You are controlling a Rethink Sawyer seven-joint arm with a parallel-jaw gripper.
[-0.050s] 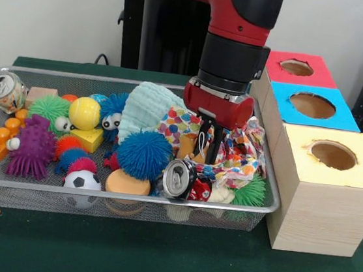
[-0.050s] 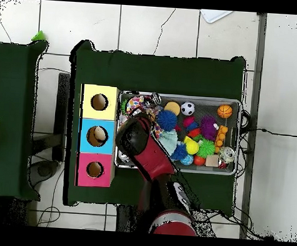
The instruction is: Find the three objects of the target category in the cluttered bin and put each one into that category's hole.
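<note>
1 green bench (image 1: 121, 260) is carrying everything here. On it, my 3 hole boxes are sitting in a row just beside the bin: yellow (image 1: 327, 192) nearest the camera, then blue (image 1: 313, 106), then red (image 1: 298, 68). The wire mesh bin (image 1: 122, 198) is holding a heap of toys, balls and cloths. I am reaching my claw (image 1: 207, 149) down into the bin's end nearest the boxes, its fingers sinking into a patterned cloth (image 1: 235, 156), held slightly apart; I cannot tell whether they are pinching it. A crushed can (image 1: 180, 178) is lying just in front, a blue spiky ball (image 1: 143, 154) beside it.
</note>
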